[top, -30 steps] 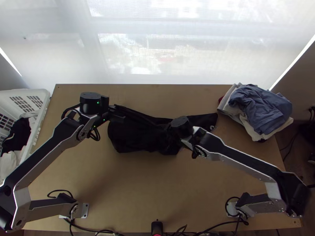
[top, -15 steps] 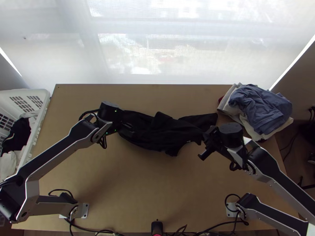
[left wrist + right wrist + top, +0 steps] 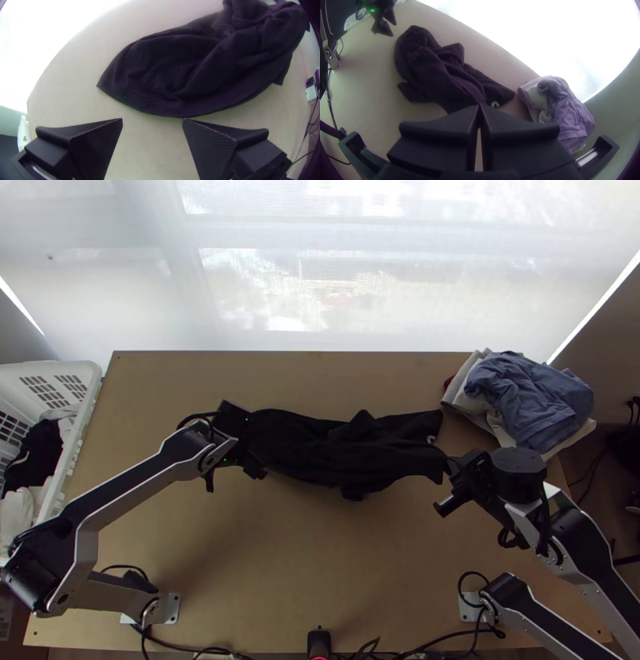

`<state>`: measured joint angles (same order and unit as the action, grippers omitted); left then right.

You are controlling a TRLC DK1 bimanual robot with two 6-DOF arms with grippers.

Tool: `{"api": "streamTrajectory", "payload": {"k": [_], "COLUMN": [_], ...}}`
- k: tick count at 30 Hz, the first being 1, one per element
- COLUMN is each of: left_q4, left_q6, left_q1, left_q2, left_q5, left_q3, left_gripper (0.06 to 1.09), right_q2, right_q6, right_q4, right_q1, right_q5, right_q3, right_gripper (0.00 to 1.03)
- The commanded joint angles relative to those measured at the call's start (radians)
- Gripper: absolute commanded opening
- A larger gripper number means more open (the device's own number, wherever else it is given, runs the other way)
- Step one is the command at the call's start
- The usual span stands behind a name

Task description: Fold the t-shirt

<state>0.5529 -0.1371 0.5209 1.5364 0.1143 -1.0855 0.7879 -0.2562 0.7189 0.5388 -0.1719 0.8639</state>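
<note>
with my right gripper (image 3: 453,465) i have one end of the dark t-shirt (image 3: 336,448) pinched between fingers drawn together, while the rest of it lies bunched and creased in a long heap across the middle of the wooden table (image 3: 320,564), a loose corner pointing toward the clothes pile (image 3: 532,400) at the far right. my left gripper (image 3: 254,446) is at the heap's other end, its fingers wide apart with no cloth between them, and the white basket (image 3: 90,390) stands off to the left.
</note>
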Motion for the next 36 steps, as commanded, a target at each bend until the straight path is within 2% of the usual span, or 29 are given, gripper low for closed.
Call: {"api": "streamTrajectory", "payload": {"k": [1, 7, 14, 20, 25, 29, 34, 36], "left_q4": [-0.018, -0.166, -0.304, -0.453, -0.508, -0.501, -0.358, -0.306], "left_q6": [-0.151, -0.274, -0.381, -0.484, -0.555, -0.542, -0.381, -0.328], "left_q1": [0.007, -0.021, 0.014, 0.011, 0.007, 0.01, 0.001, -0.009], "left_q2": [-0.075, -0.078, -0.042, -0.021, 0.027, 0.088, 0.185, 0.212], "left_q5": [0.01, 0.041, 0.102, 0.122, 0.124, 0.122, 0.12, 0.096], "left_q3": [0.098, 0.187, 0.234, 0.253, 0.245, 0.207, 0.079, 0.03], "left_gripper": [0.94, 0.94, 0.94, 0.94, 0.94, 0.94, 0.93, 0.83], "right_q2": [-0.021, -0.03, -0.079, -0.101, -0.102, -0.096, -0.09, -0.088], "right_q6": [0.009, 0.018, -0.031, -0.006, 0.009, 0.028, 0.051, 0.052], "right_q4": [0.014, 0.057, 0.085, 0.096, 0.096, 0.09, 0.085, 0.082], "right_q1": [-0.014, -0.03, -0.145, -0.149, -0.149, -0.148, -0.145, -0.145], "right_q5": [-0.003, -0.012, -0.015, -0.014, -0.015, -0.014, -0.014, -0.014], "right_q3": [0.015, 0.055, 0.066, 0.046, 0.044, 0.044, 0.04, 0.038], "right_gripper": [0.03, 0.03, 0.03, 0.03, 0.03, 0.03, 0.03, 0.03]}}
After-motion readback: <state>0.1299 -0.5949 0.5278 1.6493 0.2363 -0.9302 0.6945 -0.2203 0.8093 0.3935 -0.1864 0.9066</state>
